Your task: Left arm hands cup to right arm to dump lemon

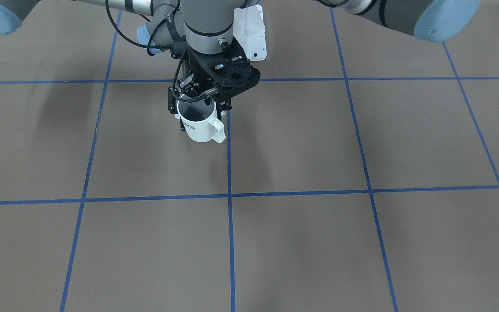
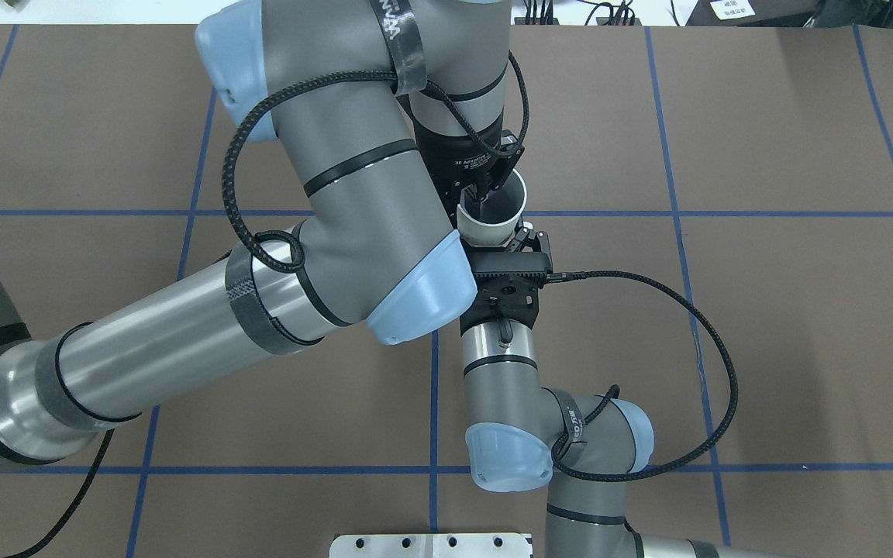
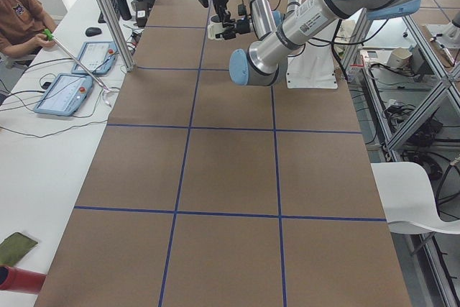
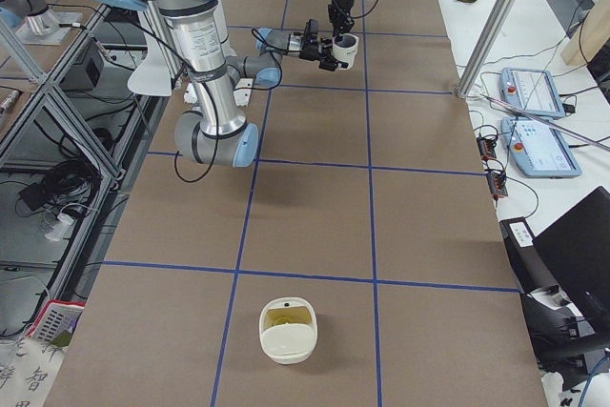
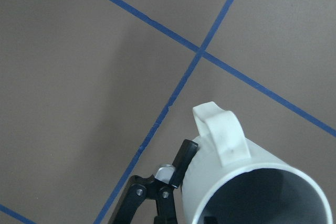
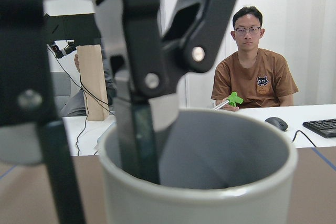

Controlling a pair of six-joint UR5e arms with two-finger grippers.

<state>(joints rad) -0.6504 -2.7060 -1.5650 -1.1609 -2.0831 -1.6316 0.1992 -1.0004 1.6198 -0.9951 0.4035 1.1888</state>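
Observation:
The white cup hangs above the table between both grippers. My left gripper comes straight down and is closing on the rim, with one finger inside the cup. My right gripper reaches in level from the robot's side. It is shut on the cup's body, one finger flat against the wall. The handle points to my left. What shows of the cup's grey inside holds nothing. A yellow-green lump, the lemon by its look, lies in a white bowl.
The bowl stands far off, near the table's end on my right. A white plate lies at the robot's base. A seated person and tablets are at the side bench. Blue tape lines cross the brown table.

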